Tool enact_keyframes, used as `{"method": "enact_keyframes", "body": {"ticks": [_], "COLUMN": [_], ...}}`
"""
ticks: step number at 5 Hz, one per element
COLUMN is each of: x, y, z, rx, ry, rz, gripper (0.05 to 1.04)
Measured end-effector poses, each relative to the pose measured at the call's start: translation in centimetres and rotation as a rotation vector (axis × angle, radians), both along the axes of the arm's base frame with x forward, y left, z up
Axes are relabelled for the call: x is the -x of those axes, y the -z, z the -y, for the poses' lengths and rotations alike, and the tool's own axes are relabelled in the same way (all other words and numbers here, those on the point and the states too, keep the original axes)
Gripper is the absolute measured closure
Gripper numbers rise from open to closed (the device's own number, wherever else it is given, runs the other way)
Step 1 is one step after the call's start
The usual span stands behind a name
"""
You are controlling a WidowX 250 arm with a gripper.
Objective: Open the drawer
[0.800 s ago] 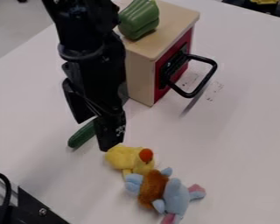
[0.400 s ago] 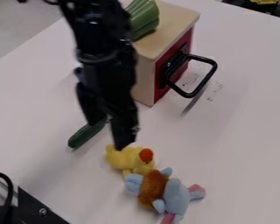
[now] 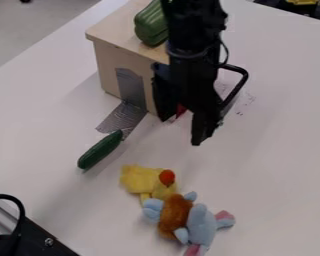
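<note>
The gripper [image 3: 183, 131] hangs at the upper middle, its two fingers apart with nothing between them. It stands in front of the small wooden cabinet [image 3: 108, 57] and covers most of the red drawer front [image 3: 181, 110]. Right of the gripper the outer part of the black drawer handle [image 3: 240, 85] shows, its near end hidden behind the arm. From here I cannot tell whether a fingertip touches the handle.
On the cabinet top lies a green pepper-like toy [image 3: 150, 25]. Silver tape [image 3: 126, 116] runs down the cabinet side to the table [image 3: 276, 165]. A green cucumber [image 3: 100, 150], yellow plush [image 3: 141, 181] and blue-brown plush [image 3: 201, 225] lie nearer the camera.
The gripper has moved right across the cabinet, from above the yellow plush to before the drawer front. It now covers part of the handle, while the cabinet side and tape have come into view.
</note>
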State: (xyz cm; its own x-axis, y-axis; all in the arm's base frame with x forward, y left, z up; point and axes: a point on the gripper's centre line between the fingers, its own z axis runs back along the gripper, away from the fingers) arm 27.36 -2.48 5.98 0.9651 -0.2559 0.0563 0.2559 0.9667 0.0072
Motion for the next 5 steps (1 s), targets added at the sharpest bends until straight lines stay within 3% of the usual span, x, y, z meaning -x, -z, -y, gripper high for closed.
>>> {"method": "enact_keyframes", "body": {"ticks": [1,2,3,5], "x": [-2.4,-4.9,-6.4,-8.6], "y": [0.3,-0.3,0.2,2.8], "z": [0.8,1.7,3.1,4.4], "rx": [-0.004,-0.014,-0.028,-0.115], "ry": [0.003,0.016,0.042,0.074], "rz": [0.003,0.072,0.102,0.114], "gripper": [0.083,0.083,0.083,0.083]}}
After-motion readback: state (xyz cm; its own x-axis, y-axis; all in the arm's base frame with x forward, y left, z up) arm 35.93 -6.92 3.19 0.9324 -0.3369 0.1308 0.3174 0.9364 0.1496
